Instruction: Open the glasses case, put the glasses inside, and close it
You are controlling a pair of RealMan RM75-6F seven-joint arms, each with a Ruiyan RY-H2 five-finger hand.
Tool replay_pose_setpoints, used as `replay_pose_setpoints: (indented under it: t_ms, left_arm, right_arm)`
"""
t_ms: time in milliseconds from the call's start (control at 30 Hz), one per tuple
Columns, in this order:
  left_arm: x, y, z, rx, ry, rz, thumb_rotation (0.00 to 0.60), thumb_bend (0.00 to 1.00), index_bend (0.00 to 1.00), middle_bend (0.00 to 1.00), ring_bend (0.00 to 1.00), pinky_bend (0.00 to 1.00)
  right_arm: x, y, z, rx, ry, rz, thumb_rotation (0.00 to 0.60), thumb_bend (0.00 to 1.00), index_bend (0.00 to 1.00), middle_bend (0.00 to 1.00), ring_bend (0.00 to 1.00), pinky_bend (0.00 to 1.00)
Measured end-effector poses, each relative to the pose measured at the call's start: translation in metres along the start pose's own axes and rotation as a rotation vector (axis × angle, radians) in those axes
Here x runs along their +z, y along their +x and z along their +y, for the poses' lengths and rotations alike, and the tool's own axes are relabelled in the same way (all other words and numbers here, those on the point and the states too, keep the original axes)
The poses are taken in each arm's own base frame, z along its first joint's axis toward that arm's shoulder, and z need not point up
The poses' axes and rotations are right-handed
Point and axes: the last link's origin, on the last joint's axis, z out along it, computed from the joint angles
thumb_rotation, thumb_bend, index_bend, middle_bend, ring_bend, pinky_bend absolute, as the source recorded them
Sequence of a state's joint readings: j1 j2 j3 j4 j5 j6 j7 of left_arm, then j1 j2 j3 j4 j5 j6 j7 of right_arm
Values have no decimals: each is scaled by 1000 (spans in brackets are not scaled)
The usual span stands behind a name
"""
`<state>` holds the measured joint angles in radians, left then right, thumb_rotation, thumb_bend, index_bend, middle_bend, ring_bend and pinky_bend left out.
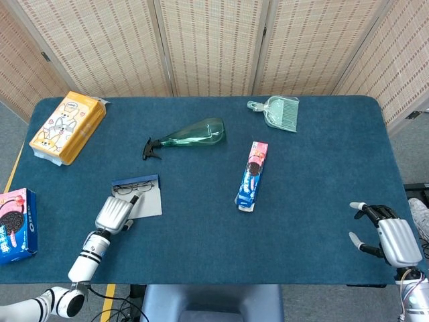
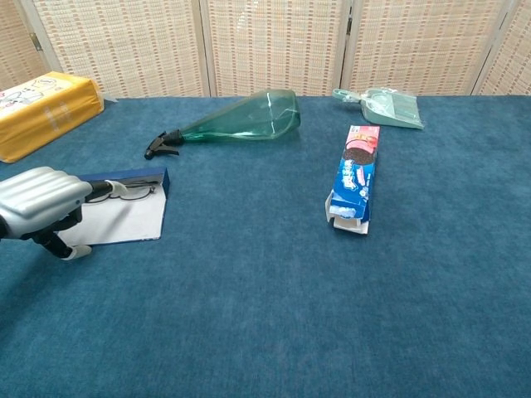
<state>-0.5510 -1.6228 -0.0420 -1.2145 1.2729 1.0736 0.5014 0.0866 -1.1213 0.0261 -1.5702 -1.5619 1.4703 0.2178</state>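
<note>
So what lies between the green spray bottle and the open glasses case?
Only bare blue tablecloth between spray bottle and case, per the head view.

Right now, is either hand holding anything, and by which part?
Right hand holds nothing. Left hand reaches a finger to the glasses on the case; a grip cannot be told.

Matt blue cloth table [image 1: 322, 201], glossy green plastic bottle [image 1: 194, 133], metallic robot hand [image 2: 37, 201].

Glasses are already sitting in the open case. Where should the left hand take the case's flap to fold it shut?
Take the pale flap of the glasses case at its free near edge, coming from the robot's side with the left hand, and fold it away toward the glasses at the blue far rim. It lies flat, so fingers probably must slip under that edge.
</note>
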Motion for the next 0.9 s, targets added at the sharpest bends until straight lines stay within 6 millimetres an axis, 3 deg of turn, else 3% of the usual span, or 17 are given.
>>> replay_pose_setpoints:
  t_ms: [467, 900]
  left_arm:
    - [7, 2, -1, 3, 16, 15, 600, 281, 150, 980, 966, 1000]
    - [14, 18, -8, -15, 47, 68, 600, 281, 156, 980, 966, 1000]
  right_arm:
    - [-2, 1, 1, 0, -1, 6, 600, 287, 251, 434, 327, 236]
    - [-2, 1, 1, -1, -1, 6, 600, 288, 252, 434, 327, 236]
